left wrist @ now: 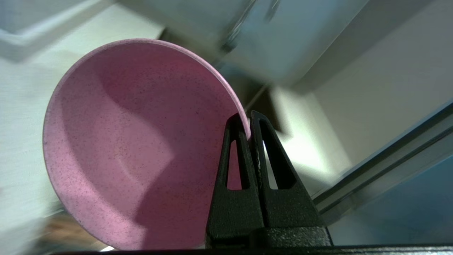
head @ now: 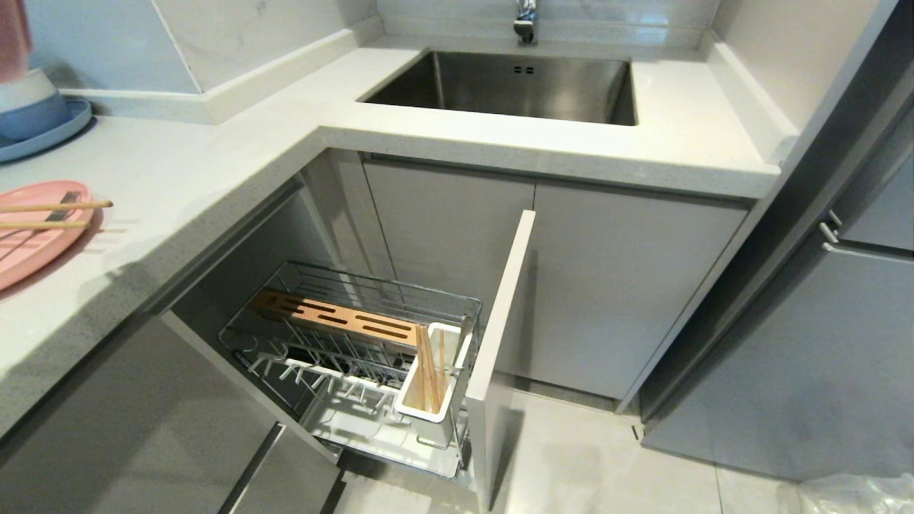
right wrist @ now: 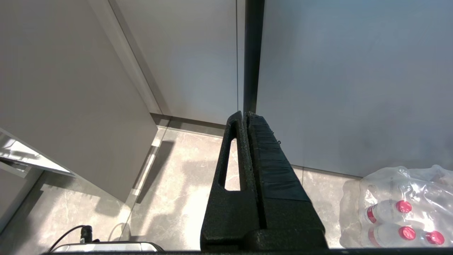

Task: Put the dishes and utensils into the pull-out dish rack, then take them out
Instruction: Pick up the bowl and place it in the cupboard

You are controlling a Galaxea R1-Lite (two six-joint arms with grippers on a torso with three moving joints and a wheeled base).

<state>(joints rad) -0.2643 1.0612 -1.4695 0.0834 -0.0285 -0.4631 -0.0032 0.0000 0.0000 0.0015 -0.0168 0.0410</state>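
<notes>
- Black fingers of the left claw [left wrist: 248, 124] sit nearest the lens in the left wrist view, clamped on the rim of the pink bowl [left wrist: 134, 145]; one finger inside the wall, one outside; pinching the thin edge likely lets the bowl hang on its side, ready to slot between prongs
- Beyond the claw lie blurred counter and cabinet fronts; only a bit of the bowl, and none of the claw, shows in the head view, so how near they are to the rack cannot be told
- Pulled out below the counter, the dish rack [head: 357, 335] holds no dishes; its white holder [head: 428, 389] already has chopsticks [head: 428, 371] standing upright, which keeps the prongs free
- On the counter, the pink plate [head: 32, 239] carries more chopsticks [head: 53, 207] and a fork [head: 64, 200], seemingly waiting their turn
- Right claw [right wrist: 245, 118] hangs closed and empty over the floor, near a pack of bottles [right wrist: 403, 209]; parked
</notes>
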